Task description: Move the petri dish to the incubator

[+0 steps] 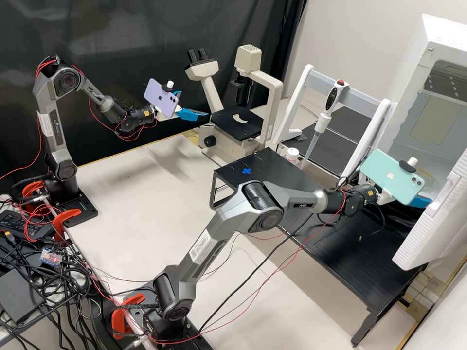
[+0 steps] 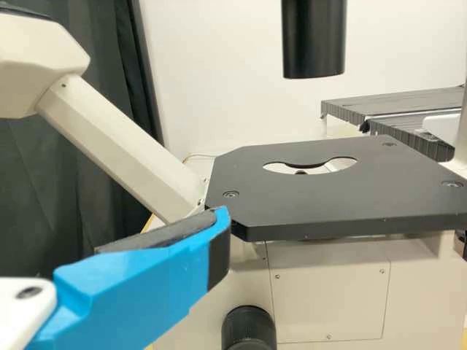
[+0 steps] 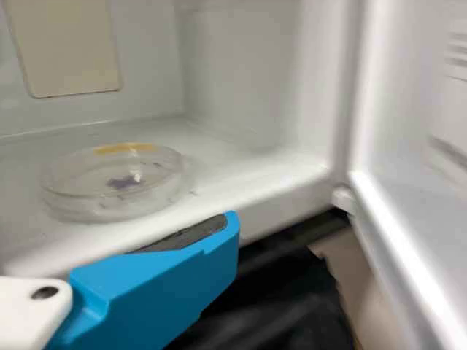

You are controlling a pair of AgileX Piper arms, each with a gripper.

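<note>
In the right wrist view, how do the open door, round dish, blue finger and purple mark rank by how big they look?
1. Incubator door
2. Blue finger, perhaps enlarged by nearness
3. Petri dish
4. Purple mark

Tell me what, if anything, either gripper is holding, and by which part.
Nothing is held; the petri dish rests free on the floor of the incubator.

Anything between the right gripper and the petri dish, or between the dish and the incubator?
Nothing visible stands between the right gripper and the petri dish. The dish already sits inside the incubator, near its front edge, so there is no path to block. The door stands open, off to the side.
</note>
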